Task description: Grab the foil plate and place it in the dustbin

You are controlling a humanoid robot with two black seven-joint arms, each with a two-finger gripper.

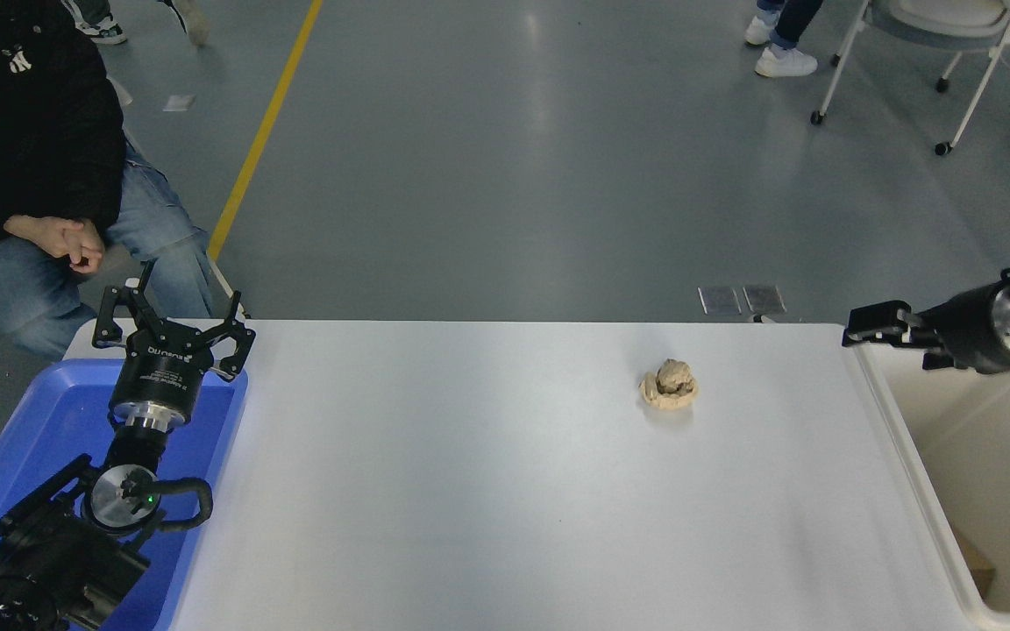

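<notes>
Hovering over dustbin (978,456): right gripper (860,324)

Views: just one, the head view, so nothing is shared with a second camera.
Position: high up on the robot's side of the white table (505,491), above its near edge.
Facing: forward and down, over the table's far edge to the grey floor (558,175) beyond.
Nearness: mid-range; the far edge crosses mid-frame, and the near edge falls below the frame.
Left edge: the left arm's gripper (174,337) comes in from the lower left corner.
Right edge: the dustbin (908,456) is cut off by the frame.
</notes>
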